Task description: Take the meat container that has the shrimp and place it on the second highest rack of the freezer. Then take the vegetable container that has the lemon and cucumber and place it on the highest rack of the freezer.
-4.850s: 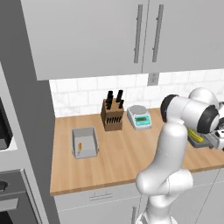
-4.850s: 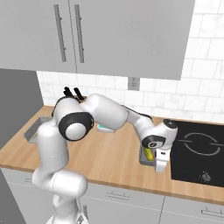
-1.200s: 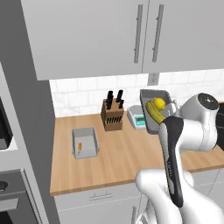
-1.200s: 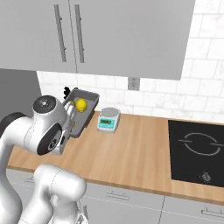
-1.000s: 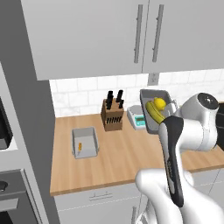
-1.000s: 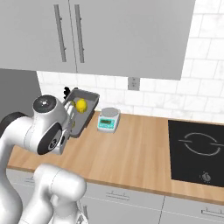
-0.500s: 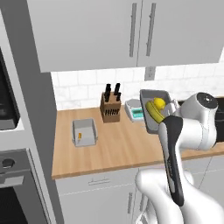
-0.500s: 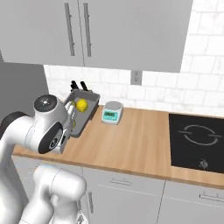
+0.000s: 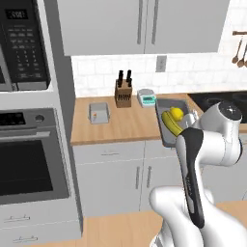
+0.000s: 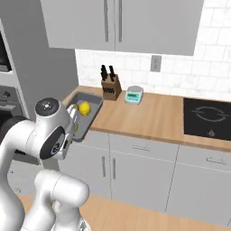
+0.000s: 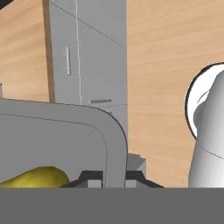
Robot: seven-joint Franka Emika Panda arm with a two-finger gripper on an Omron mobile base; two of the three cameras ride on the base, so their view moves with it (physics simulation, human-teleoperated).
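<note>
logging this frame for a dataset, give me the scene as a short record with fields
held item: vegetable container, lifted off the counter
contents: lemon and cucumber
grip: gripper jaws shut on the tray's rim
meat container: on the counter, left of the knife block
shrimp: inside the meat container
also on counter: small scale

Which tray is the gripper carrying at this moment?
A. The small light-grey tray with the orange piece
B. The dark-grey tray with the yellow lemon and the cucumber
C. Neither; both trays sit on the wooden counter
B: the dark-grey rectangular tray with the round yellow lemon and long yellowish-green cucumber hangs off the counter edge, its rim clamped in the gripper, while the small light-grey tray sits on the wooden counter.
</note>
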